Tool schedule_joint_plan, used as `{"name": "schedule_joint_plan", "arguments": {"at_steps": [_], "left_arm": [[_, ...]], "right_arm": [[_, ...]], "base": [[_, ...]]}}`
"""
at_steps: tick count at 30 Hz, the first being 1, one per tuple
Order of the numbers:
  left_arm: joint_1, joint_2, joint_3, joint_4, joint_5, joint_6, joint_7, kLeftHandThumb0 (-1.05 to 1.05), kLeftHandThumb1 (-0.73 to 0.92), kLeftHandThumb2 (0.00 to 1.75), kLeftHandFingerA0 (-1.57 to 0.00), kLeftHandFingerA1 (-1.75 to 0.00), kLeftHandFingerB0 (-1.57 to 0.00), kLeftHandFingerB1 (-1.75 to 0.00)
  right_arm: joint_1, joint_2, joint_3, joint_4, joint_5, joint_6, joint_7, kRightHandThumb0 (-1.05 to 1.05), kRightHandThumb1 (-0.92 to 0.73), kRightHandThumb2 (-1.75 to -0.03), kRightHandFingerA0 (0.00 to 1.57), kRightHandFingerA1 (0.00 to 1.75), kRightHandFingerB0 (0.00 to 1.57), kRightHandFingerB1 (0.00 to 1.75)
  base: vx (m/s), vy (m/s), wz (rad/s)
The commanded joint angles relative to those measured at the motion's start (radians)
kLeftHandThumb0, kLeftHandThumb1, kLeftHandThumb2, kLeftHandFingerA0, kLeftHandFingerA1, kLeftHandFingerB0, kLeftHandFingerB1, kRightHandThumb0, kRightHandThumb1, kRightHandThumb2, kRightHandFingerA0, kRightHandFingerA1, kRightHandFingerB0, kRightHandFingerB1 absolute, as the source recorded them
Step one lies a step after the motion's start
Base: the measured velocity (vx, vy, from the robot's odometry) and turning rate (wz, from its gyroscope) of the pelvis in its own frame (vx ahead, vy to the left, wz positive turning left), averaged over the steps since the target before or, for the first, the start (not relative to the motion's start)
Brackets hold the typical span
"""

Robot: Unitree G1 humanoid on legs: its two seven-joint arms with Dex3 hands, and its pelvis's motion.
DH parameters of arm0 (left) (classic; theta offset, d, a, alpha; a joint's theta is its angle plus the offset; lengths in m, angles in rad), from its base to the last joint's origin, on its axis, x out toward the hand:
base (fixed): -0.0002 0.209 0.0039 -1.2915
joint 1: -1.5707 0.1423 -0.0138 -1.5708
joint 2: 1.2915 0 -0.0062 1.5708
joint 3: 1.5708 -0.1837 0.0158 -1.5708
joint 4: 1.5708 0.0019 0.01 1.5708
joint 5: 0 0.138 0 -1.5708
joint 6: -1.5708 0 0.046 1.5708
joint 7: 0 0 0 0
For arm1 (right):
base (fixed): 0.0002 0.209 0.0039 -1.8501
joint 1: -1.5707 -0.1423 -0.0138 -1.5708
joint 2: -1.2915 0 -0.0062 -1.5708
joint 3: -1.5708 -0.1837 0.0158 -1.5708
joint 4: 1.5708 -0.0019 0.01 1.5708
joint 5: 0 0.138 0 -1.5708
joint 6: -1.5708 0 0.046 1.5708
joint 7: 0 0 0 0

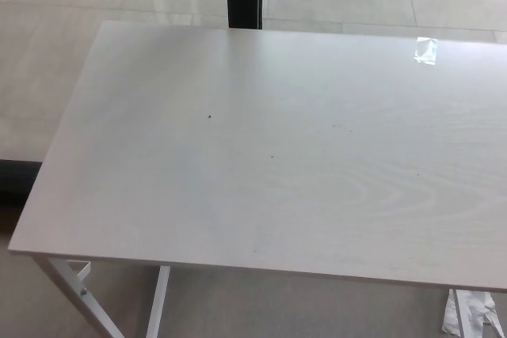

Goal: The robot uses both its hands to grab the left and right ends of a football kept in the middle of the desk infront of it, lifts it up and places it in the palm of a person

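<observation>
Worktop is pale wood grain on white legs, and no football shows anywhere on it or in frame. Neither robot hand is in view, so whether each is wide, narrow or holding cannot be told. No person's palm visible either. Judging the step: with no ball to grab, as it has already been handed to the person, both arms need only draw back to rest. Small shiny tape patch far right; scraps on floor, cut off by the edge
</observation>
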Motion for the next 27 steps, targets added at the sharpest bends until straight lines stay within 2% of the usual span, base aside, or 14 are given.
{"name": "schedule_joint_plan", "arguments": {"at_steps": [1,2,4,5,8,9,11,12,14,16,18,19,20,27], "left_arm": [[-0.032,0.164,-0.033,0.371,-0.055,-0.12,-0.25,-0.95,0.66,1.05,-0.24,-0.58,-0.05,-0.37],[-0.042,0.177,-0.002,0.417,-0.082,-0.107,-0.234,-0.92,0.65,1.03,-0.4,-0.68,-0.07,-0.35],[-0.058,0.192,0.019,0.473,-0.102,-0.11,-0.213,-0.87,0.63,1.0,-0.38,-0.63,-0.08,-0.35],[-0.077,0.203,0.027,0.521,-0.105,-0.123,-0.186,-0.87,0.6,0.99,-0.26,-0.54,-0.05,-0.31],[-0.098,0.216,0.014,0.568,-0.097,-0.137,-0.177,-0.87,0.76,0.63,-0.29,-0.44,-0.1,-0.24],[-0.116,0.226,0.021,0.576,-0.109,-0.125,-0.17,-0.9,0.65,1.01,-0.29,-0.55,-0.06,-0.21],[-0.167,0.246,0.048,0.586,-0.143,-0.122,-0.145,-0.93,0.66,1.02,-0.31,-0.56,-0.08,-0.15],[-0.186,0.256,0.053,0.588,-0.149,-0.131,-0.122,-0.89,0.78,0.63,-0.49,-0.59,-0.08,-0.28],[-0.215,0.265,0.047,0.579,-0.15,-0.148,-0.108,-0.96,0.66,1.01,-0.42,-0.62,-0.11,-0.44],[-0.223,0.268,0.036,0.537,-0.165,-0.142,-0.156,-0.85,0.78,0.64,-0.39,-0.56,-0.15,-0.37],[-0.214,0.248,0.005,0.489,-0.16,-0.145,-0.19,-0.81,0.61,1.0,-0.37,-0.66,-0.14,-0.48],[-0.189,0.223,-0.035,0.467,-0.132,-0.183,-0.211,-0.81,0.61,1.01,-0.34,-0.64,-0.16,-0.49],[-0.165,0.206,-0.075,0.454,-0.106,-0.208,-0.225,-0.78,0.8,0.64,-0.43,-0.62,-0.28,-0.37],[-0.1,0.248,-0.234,0.547,-0.044,-0.239,-0.165,-0.8,0.78,0.63,-0.47,-0.6,-0.24,-0.45]], "right_arm": [[-0.08,-0.108,-0.111,0.235,0.114,0.099,-0.055,-0.58,-0.69,-0.61,0.63,1.52,0.35,0.42],[-0.049,-0.111,-0.083,0.264,0.092,0.107,0.017,-0.6,-0.72,-0.62,0.45,0.97,0.21,0.28],[-0.022,-0.113,-0.075,0.283,0.091,0.11,0.068,-0.62,-0.72,-0.62,0.37,0.72,0.14,0.27],[-0.003,-0.108,-0.052,0.271,0.084,0.129,0.112,-0.67,-0.61,-0.96,0.26,0.61,0.0,0.21],[-0.006,-0.117,-0.04,0.259,0.084,0.137,0.131,-0.69,-0.62,-0.95,0.27,0.62,0.02,0.21],[-0.029,-0.124,-0.065,0.231,0.119,0.156,0.116,-0.62,-0.77,-0.62,0.21,0.53,0.06,0.23],[-0.106,-0.157,-0.091,0.22,0.148,0.167,0.066,-0.61,-0.78,-0.63,0.21,0.51,0.06,0.24],[-0.127,-0.164,-0.104,0.198,0.164,0.18,0.053,-0.6,-0.77,-0.62,0.23,0.55,0.06,0.25],[-0.165,-0.188,-0.1,0.194,0.144,0.188,0.01,-0.65,-0.62,-0.93,0.42,0.85,0.06,0.33],[-0.195,-0.209,-0.096,0.213,0.14,0.201,0.013,-0.63,-0.76,-0.63,0.35,1.18,0.14,0.29],[-0.203,-0.207,-0.082,0.252,0.118,0.157,0.028,-0.62,-0.72,-0.62,0.38,1.02,0.15,0.29],[-0.161,-0.17,-0.045,0.23,0.081,0.119,0.06,-0.57,-0.72,-0.62,0.3,0.58,0.15,0.26],[-0.121,-0.159,0.004,0.239,0.039,0.105,0.102,-0.58,-0.72,-0.61,0.32,0.65,0.17,0.27],[0.01,-0.214,0.157,0.39,-0.048,-0.052,0.255,-0.63,-0.56,-0.86,0.24,0.51,0.12,0.4]], "base": [[0.0,0.0,0.0],[0.0,0.0,0.0],[0.0,0.0,0.0],[0.0,0.0,0.0],[0.0,0.0,0.0],[0.0,0.0,0.0],[0.0,0.0,0.0],[0.0,0.0,0.0],[0.0,0.0,0.0],[0.0,0.0,0.0],[0.0,0.0,0.0],[0.0,0.0,0.0],[0.0,0.0,0.0],[0.0,0.0,0.0]]}}
